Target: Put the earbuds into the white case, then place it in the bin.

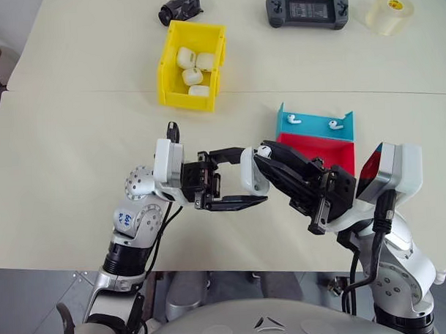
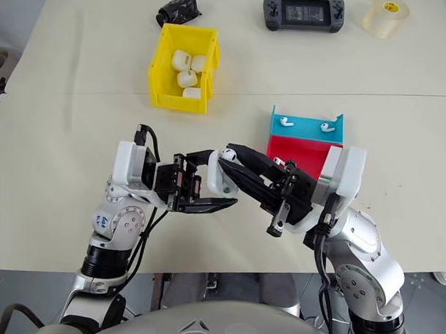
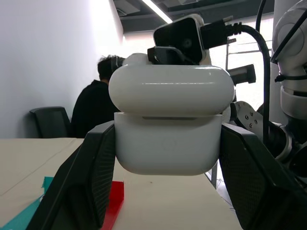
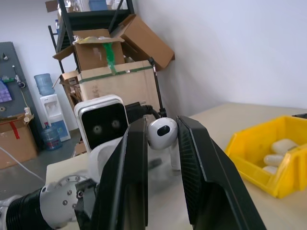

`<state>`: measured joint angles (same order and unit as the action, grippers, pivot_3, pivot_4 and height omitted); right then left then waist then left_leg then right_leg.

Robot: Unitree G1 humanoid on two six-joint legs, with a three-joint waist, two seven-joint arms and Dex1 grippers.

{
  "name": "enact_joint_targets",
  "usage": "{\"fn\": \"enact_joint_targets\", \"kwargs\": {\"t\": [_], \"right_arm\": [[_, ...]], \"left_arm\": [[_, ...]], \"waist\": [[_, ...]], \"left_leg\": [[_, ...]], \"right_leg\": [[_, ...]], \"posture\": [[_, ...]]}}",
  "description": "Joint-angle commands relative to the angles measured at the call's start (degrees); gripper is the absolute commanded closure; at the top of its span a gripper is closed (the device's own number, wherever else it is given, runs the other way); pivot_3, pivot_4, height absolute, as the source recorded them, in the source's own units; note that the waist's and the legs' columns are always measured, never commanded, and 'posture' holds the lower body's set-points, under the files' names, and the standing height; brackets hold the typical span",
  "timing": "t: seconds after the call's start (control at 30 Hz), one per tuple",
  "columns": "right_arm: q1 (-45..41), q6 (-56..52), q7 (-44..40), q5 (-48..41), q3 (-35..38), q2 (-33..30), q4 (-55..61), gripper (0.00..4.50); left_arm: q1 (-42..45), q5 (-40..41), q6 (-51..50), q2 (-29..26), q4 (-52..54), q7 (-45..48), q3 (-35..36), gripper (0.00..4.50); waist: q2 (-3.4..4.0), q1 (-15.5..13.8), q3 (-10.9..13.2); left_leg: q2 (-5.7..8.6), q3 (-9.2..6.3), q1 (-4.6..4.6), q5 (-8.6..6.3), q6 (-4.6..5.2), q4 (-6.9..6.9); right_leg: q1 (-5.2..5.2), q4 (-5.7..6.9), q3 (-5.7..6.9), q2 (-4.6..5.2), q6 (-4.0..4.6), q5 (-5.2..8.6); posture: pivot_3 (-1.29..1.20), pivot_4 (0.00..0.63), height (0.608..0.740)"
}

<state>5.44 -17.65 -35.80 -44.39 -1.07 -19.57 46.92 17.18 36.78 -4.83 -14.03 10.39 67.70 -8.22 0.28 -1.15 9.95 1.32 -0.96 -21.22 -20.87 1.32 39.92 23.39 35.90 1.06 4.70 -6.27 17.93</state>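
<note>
Holding white case (image 3: 169,125) mid-air over surface (image 1: 75,143), left claw (image 1: 234,177) clamped on its sides. Right claw (image 4: 162,136) pinching earbud (image 4: 162,132) just beside it. Both glossy, light, slippery; bud tiny, grip head, keep stem free.

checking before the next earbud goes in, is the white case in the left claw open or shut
Open: in the left wrist view the glossy white rounded case's lid is flipped back on its hinge toward the camera, looking wider than the body below it.

White rounded case (image 3: 169,120): glossy smooth plastic
Tiny white earbud (image 4: 161,133): glossy (bright highlights)
Yellow rectangular bin (image 1: 169,65): smooth plastic
Black gripper fingers (image 3: 91,177): matt, finely textured
Beige table (image 1: 75,143): matt
</note>
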Motion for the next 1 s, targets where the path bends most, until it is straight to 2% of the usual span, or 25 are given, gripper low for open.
{"fn": "enact_joint_targets", "kwargs": {"t": [0.03, 0.73, 0.93, 1.0], "right_arm": [[0.7, 1.49, -0.61, -0.53, -0.2, -0.4, 1.01, 3.92], [-0.69, 1.59, -2.15, 0.07, -1.89, -2.11, -2.71, 3.92], [-1.0, -1.34, -1.65, -5.05, -0.53, -2.87, -4.01, 3.92], [-1.27, -2.09, -1.95, -6.75, -0.26, -3.43, -3.85, 3.23]], "left_arm": [[0.86, 1.5, 0.03, 0.43, 1.88, -0.01, 0.56, 1.7], [0.86, 0.89, 0.1, 0.87, 2.3, 0.97, 0.39, 1.7], [0.75, 0.97, 0.4, 1.07, 2.39, 0.96, 0.32, 1.7], [1.19, 0.95, 0.42, 1.31, 2.15, 0.79, 0.33, 1.7]], "waist": [[0.0, 0.01, 0.0], [0.0, -0.01, 0.0], [0.0, 0.01, 0.0], [0.0, -0.02, 0.0]], "left_leg": [[0.0, 0.0, 0.0, 0.0, 0.0, 0.0], [0.0, 0.0, 0.0, 0.0, 0.0, 0.0], [0.0, 0.0, 0.0, 0.0, 0.0, -0.01], [0.0, 0.0, 0.0, 0.0, 0.0, -0.01]], "right_leg": [[0.0, 0.0, 0.0, 0.0, 0.0, 0.0], [0.0, -0.01, 0.0, 0.01, 0.0, 0.0], [0.0, -0.01, 0.0, 0.01, 0.0, 0.0], [0.0, -0.01, 0.0, 0.02, 0.0, 0.0]], "posture": [[0.0, 0.15, 0.74], [0.0, 0.15, 0.74], [0.0, 0.15, 0.74], [0.0, 0.15, 0.74]]}}
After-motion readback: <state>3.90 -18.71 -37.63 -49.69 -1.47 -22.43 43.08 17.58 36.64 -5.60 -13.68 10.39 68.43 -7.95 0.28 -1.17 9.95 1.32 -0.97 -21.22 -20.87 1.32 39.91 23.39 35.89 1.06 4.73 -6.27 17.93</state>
